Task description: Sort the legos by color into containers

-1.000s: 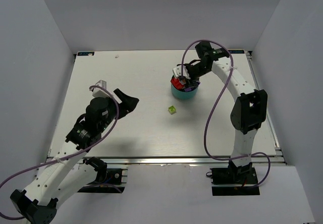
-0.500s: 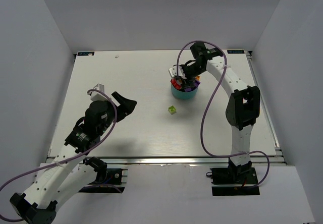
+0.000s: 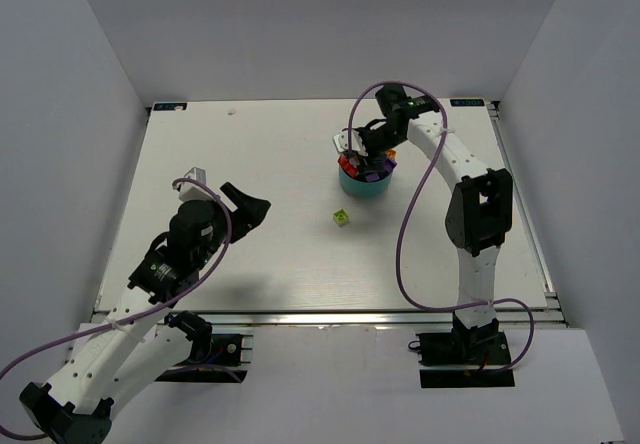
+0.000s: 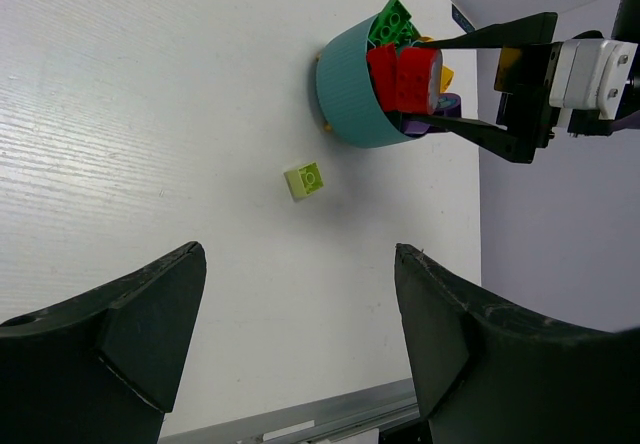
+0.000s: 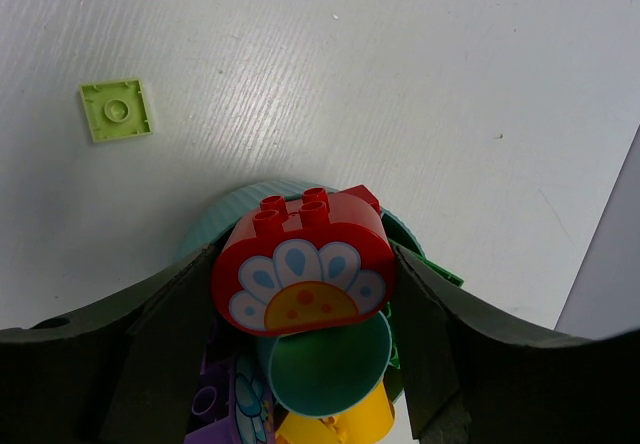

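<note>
Right claw (image 3: 360, 150) moved (red brick (image 5: 300, 264) crosswise).

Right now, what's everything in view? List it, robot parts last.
table: one, white, under everything.
bowl: one, teal, on the table, slightly right of centre.
arched brick: one, red with flower print, between the right gripper's fingers over the bowl.
bricks in the bowl: count unclear; green, red, yellow, purple.
lime brick: one, alone on the table, nearer than the bowl.
left gripper: one, black, open, empty, over the table's left side.
right gripper: one, black, closed on the arched brick.
</note>
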Controlling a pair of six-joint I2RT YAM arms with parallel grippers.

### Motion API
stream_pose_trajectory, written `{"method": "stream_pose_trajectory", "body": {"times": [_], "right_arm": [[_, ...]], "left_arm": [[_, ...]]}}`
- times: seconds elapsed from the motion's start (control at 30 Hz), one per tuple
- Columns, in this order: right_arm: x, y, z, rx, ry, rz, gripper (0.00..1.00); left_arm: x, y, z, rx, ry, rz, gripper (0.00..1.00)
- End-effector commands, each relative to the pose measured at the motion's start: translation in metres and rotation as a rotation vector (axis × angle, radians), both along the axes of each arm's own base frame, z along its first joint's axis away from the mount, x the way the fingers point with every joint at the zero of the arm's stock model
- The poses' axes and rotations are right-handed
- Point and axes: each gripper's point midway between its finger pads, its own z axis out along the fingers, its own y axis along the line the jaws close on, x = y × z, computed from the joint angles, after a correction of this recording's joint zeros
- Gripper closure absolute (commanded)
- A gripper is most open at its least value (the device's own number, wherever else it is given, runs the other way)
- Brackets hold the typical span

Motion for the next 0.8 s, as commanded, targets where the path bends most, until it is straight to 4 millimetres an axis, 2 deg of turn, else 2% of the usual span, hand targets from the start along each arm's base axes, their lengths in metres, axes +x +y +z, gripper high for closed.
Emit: {"method": "stream_pose_trajectory", "body": {"times": [0.0,0.33,0.77], "right_arm": [[0.0087,0.0035,0.0141,0.020,-0.043,-0.001,0.61],[0.0125,0.0005,0.0123,0.015,-0.050,-0.010,0.54],[0.0149,-0.0027,0.0090,0.011,-0.058,-0.023,0.39]], "left_arm": [[-0.0005,0.0047,0.0012,-0.005,-0.006,0.020,0.14],[-0.0003,0.0041,0.0017,-0.011,-0.007,0.020,0.14],[0.0004,0.0033,0.0019,-0.014,-0.007,0.019,0.14]]}}
